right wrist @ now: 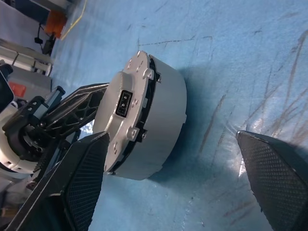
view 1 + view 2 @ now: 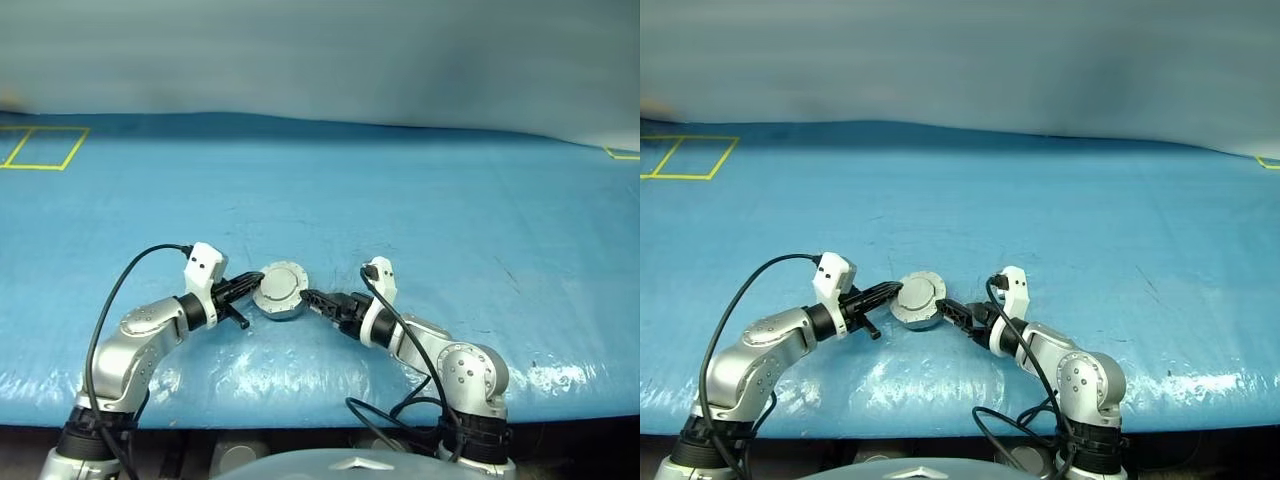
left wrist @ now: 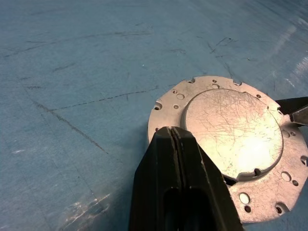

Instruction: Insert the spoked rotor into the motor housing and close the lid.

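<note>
Tabletop (image 2: 450,200) blue, motor housing (image 2: 279,291) sits on it between my arms, lid (image 3: 233,132) down on top. Looks like closing step; next, press lid flush. Left fingers (image 3: 179,159) pinched together at housing rim. Right fingers (image 1: 86,178) spread wide, holding nothing, angled low toward housing.

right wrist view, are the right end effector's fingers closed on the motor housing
No, the right end effector stands wide open, its fingers spread apart, with the closed motor housing lying on the blue table beyond them.
</note>
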Tool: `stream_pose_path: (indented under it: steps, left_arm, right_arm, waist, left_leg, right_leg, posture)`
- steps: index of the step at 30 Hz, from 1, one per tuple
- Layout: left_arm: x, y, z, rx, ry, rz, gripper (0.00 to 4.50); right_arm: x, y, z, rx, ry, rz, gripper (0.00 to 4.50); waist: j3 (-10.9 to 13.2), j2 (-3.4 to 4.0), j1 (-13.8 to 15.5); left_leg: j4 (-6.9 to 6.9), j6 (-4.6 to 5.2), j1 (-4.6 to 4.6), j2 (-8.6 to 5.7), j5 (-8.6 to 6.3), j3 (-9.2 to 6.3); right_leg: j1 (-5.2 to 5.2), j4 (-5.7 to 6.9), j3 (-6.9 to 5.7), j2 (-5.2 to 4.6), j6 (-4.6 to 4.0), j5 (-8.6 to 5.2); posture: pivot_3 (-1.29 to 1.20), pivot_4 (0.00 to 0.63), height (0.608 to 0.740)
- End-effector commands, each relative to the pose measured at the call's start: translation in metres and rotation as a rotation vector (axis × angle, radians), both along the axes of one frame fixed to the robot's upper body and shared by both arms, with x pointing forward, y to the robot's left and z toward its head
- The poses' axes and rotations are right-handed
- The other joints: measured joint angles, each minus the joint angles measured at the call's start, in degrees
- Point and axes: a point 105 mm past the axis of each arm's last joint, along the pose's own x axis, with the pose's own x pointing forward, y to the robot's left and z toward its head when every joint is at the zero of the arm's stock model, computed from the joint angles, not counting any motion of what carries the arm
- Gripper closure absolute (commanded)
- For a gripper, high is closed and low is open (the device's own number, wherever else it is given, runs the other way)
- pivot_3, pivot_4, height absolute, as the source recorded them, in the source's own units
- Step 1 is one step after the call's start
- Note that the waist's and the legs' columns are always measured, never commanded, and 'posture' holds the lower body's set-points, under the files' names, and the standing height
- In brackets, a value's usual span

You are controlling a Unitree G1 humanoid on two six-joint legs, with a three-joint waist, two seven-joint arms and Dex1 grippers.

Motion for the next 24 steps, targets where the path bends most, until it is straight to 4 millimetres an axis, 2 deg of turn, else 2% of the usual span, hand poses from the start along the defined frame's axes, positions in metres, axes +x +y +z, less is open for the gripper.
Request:
stream_pose_path:
  steps: [1,12,15,20,24]
  left_arm:
    - [-0.006,-0.002,-0.016,0.016,0.066,-0.004,4.5]
    - [-0.006,0.0,-0.016,0.02,0.068,0.002,4.5]
    - [-0.006,0.001,-0.017,0.023,0.07,0.006,4.5]
    - [-0.006,0.002,-0.018,0.03,0.073,0.011,4.5]
    - [-0.006,0.001,-0.018,0.028,0.072,0.009,4.5]
  right_arm:
    - [-0.007,0.038,0.003,0.183,0.108,0.042,0.05]
    - [-0.01,0.053,0.004,0.265,0.176,0.085,0.05]
    - [-0.01,0.054,0.002,0.254,0.188,0.093,0.65]
    - [-0.011,0.055,0.001,0.258,0.2,0.102,2.25]
    - [-0.012,0.054,0.002,0.276,0.212,0.1,3.2]
  waist:
    - [-0.1,0.03,-0.15]
    - [-0.18,0.08,-0.39]
    - [-0.18,0.09,-0.41]
    - [-0.16,0.2,-0.44]
    - [-0.16,0.27,-0.51]
  left_leg:
    - [-0.01,0.0,0.01,0.0,0.0,0.0]
    - [-0.02,0.03,0.03,0.01,-0.01,0.0]
    - [-0.03,0.03,0.03,0.01,-0.01,0.0]
    - [-0.04,0.03,0.01,0.0,-0.02,0.0]
    - [-0.03,0.03,0.01,0.01,-0.01,0.0]
  right_leg:
    - [0.01,0.0,0.0,0.0,0.0,0.0]
    - [0.01,0.0,0.0,0.01,-0.01,-0.01]
    - [-0.01,-0.01,0.0,0.01,-0.01,-0.01]
    - [-0.03,-0.02,0.01,0.01,-0.02,-0.01]
    - [-0.04,-0.01,0.01,0.02,-0.01,-0.01]
  posture:
    - [0.0,0.15,0.74]
    - [0.0,0.15,0.74]
    - [0.0,0.15,0.74]
    - [0.0,0.15,0.74]
    - [0.0,0.15,0.74]
